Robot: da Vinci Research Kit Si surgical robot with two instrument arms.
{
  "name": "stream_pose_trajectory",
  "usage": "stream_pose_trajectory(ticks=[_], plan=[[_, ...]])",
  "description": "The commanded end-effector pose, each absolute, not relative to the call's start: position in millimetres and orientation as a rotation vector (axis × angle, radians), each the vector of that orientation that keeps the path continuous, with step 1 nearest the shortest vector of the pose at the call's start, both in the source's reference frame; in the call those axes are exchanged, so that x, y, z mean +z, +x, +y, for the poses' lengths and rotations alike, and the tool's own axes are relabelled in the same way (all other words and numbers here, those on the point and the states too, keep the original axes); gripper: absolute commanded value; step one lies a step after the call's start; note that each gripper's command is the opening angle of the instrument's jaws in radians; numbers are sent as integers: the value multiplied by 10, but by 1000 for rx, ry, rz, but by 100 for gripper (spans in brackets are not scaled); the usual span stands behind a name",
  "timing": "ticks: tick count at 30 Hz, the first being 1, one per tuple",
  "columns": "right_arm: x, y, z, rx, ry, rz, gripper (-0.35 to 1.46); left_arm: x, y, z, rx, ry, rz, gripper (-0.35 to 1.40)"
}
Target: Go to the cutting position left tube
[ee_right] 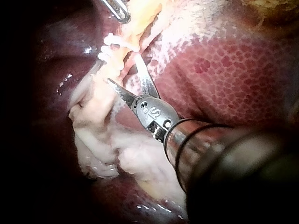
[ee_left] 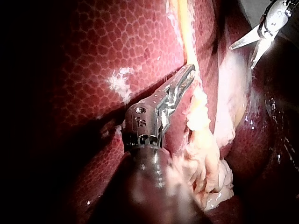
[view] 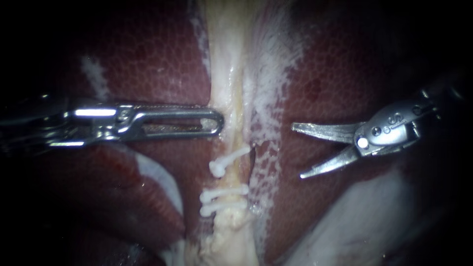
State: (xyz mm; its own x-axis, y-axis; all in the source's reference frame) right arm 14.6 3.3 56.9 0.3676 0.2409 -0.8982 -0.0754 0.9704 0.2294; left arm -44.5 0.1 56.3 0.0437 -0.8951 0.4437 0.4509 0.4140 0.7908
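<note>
A pale tube (view: 231, 98) runs down between the dark red liver lobes (view: 148, 64). It carries three white clips: one higher (view: 229, 160) and two close together below (view: 224, 193). My left instrument (view: 217, 122) comes in flat from the left, its long slotted jaws shut on the tube's pale left edge above the clips; the left wrist view shows those jaws (ee_left: 189, 70) on the yellowish strand. My right instrument (view: 297, 151) has two curved blades standing open. They lie right of the tube, level with the upper clip and apart from it. In the right wrist view the blades (ee_right: 124, 70) sit just short of the clips (ee_right: 114, 44).
Frayed whitish tissue (view: 268, 98) covers the liver right of the tube. A ragged pale lump (view: 226, 236) hangs below the clips. The liver's pale rim (view: 162, 177) lies at lower left. In the left wrist view the right instrument's blades (ee_left: 242, 57) show beyond the tube.
</note>
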Motion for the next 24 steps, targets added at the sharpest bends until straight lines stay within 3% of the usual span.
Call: stream_pose_trajectory(ticks=[1, 11, 24], plan=[[569, 146, 33, 204, 159, 1178, 144, 563, -445, 1, -1099, 511, -1091, -35], [575, 147, 26, 171, 181, 1165, 144, 548, -439, 4, -1101, 519, -1090, -35], [607, 177, -21, 162, 389, 1132, 139, 495, -412, -7, -1096, 543, -1095, -35]])
